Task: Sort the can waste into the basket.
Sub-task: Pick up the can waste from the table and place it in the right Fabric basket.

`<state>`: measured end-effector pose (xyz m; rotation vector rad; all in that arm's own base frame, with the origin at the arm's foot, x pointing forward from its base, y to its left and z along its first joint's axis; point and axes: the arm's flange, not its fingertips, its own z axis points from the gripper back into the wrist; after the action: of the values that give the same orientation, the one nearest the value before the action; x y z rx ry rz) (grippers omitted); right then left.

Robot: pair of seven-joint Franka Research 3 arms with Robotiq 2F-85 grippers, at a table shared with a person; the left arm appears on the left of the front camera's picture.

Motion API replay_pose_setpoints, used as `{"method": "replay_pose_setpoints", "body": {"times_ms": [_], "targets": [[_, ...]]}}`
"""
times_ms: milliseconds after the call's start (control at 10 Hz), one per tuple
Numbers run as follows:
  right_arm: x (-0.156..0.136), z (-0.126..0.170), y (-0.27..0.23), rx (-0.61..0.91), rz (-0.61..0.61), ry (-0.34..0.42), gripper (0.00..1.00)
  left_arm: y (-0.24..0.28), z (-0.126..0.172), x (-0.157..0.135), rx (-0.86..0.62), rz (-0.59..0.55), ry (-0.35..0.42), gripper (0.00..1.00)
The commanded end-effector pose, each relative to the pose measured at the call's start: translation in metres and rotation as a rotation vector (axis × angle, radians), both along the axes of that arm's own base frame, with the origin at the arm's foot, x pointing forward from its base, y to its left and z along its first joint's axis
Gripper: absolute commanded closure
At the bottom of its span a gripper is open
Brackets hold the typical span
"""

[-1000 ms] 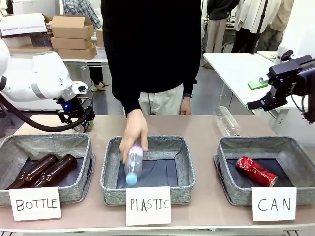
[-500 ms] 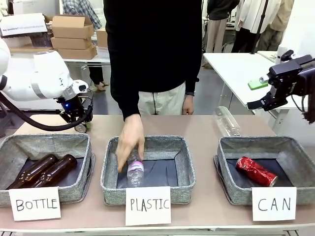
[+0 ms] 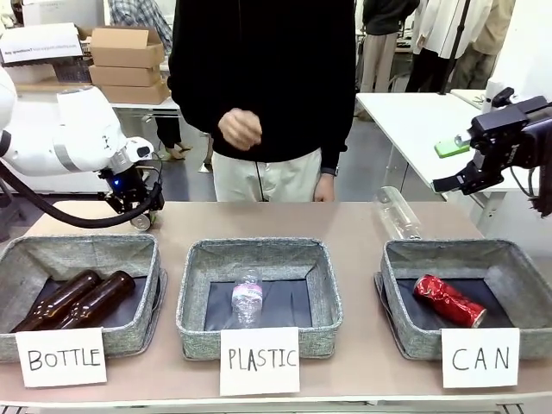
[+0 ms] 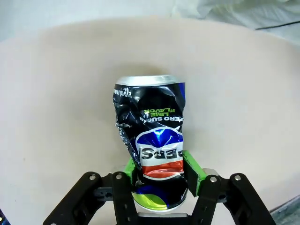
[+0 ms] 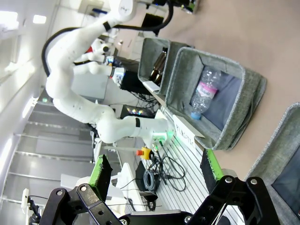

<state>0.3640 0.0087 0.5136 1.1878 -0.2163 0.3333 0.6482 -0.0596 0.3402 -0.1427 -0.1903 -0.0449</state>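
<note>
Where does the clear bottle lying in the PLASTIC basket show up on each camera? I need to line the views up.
Front view: clear bottle lies in the middle basket, bottom centre.
Right wrist view: same bottle, right of centre, inside that grey basket.
Left wrist view: aimed at the black can in the left gripper, tabletop behind.
Shared landmark: the brown bottles in the neighbouring basket, upper centre in the right wrist view.

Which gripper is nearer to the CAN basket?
Right. The right gripper hangs open above and behind the CAN basket; the left gripper sits at the table's far left corner, shut on the black can.
</note>
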Motion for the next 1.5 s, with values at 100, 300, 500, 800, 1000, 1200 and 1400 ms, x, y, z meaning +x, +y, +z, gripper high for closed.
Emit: {"method": "replay_pose_setpoints", "body": {"times_ms": [100,300,500,800,1000,1200,1400], "targets": [[0.000,0.003,-0.001,-0.005,0.007,0.008,0.00,0.008,0.121,-0.076,-0.175,-0.002,-0.140,1.00],[0.000,0.003,-0.001,-0.005,0.007,0.008,0.00,0.011,0.207,-0.194,-0.283,-0.177,-0.210,1.00],[0.000,0.003,-0.001,-0.005,0.007,0.008,0.00,0.019,0.238,-0.302,-0.306,-0.313,-0.360,1.00],[0.000,0.003,-0.001,-0.005,0.007,0.008,0.00,0.004,0.242,-0.272,-0.317,-0.315,-0.348,1.00],[0.000,0.000,0.000,0.000,0.000,0.001,0.00,0.004,0.242,-0.272,-0.317,-0.315,-0.348,1.00],[-0.045,0.026,-0.074,-0.078,-0.221,-0.090,0.00,-0.038,0.233,-0.296,-0.422,-0.495,-0.381,0.60],[-0.124,0.016,-0.166,-0.181,-0.513,-0.074,0.00,-0.187,0.217,-0.276,-0.466,-0.872,-0.342,0.60]]}}
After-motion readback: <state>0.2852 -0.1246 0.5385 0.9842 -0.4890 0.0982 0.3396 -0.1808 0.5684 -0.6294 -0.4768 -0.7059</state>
